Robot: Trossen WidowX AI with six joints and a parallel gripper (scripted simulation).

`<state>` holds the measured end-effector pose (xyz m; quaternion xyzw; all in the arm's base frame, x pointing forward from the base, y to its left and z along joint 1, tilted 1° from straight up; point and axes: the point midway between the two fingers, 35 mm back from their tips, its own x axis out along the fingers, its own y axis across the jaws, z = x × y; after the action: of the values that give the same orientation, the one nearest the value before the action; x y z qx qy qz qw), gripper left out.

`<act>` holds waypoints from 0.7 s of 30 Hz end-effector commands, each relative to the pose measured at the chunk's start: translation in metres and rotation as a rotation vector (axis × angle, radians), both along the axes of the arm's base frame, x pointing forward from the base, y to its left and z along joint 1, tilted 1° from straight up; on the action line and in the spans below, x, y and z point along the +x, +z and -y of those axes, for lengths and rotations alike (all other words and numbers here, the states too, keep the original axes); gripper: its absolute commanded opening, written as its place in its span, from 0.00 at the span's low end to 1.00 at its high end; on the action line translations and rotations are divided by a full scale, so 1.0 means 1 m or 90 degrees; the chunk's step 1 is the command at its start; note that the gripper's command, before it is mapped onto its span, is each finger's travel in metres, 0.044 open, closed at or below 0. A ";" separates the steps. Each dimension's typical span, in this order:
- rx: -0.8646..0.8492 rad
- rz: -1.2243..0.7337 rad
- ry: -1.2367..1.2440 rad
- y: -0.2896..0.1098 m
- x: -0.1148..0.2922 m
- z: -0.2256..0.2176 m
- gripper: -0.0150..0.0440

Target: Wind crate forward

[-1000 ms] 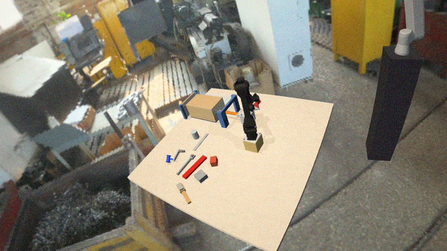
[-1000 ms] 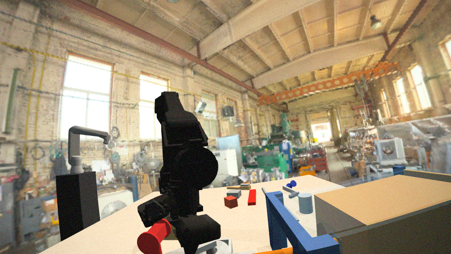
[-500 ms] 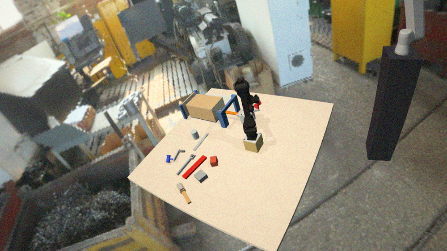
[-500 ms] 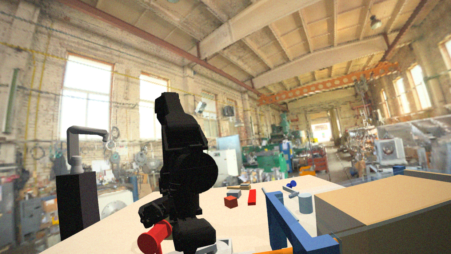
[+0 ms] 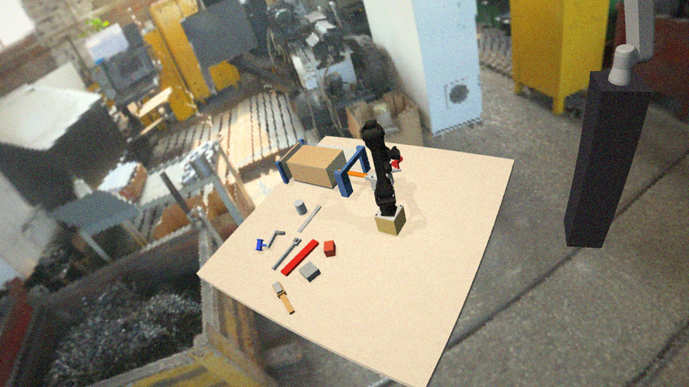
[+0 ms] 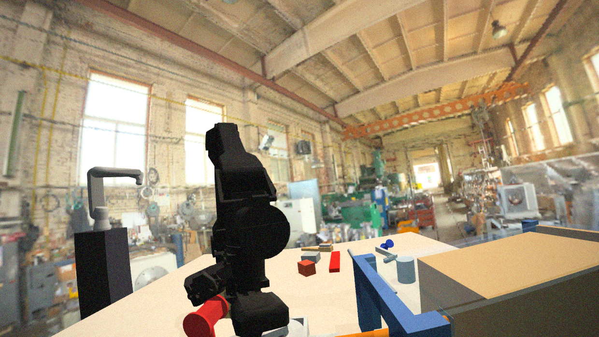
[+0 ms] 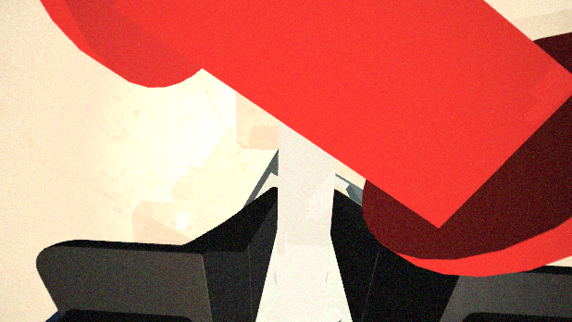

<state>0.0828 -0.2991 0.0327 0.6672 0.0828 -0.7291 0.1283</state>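
My gripper [image 7: 304,196] is shut on the light grey arm of the winch handle, whose thick red grip [image 5: 397,164] [image 6: 208,315] [image 7: 315,92] rises across the wrist view. The winch [image 6: 298,327] is largely hidden by my arm; the key and its hole are hidden. An orange strap [image 5: 357,173] [image 6: 364,333] runs from the winch through the blue steel frame [image 5: 352,165] [image 6: 387,299]. The tan crate [image 5: 312,163] [image 6: 511,259] sits flat behind the frame, with a small gap visible between its front and the frame. The clear panels are hard to make out.
On the bench [image 5: 443,274] lie a grey cylinder [image 5: 300,207] [image 6: 405,270], a blue piece [image 5: 260,243] [image 6: 387,244], a red bar [image 5: 300,257] [image 6: 334,261], a red cube [image 5: 329,248] [image 6: 306,267], a grey block [image 5: 309,271] and several other tools. A second arm stands on a dark pedestal [image 5: 603,167] off the bench.
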 end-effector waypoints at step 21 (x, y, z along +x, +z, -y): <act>0.000 0.003 -0.056 -0.005 -0.001 -0.004 0.25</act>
<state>0.0820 -0.2968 0.0315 0.6695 0.0589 -0.7327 0.1069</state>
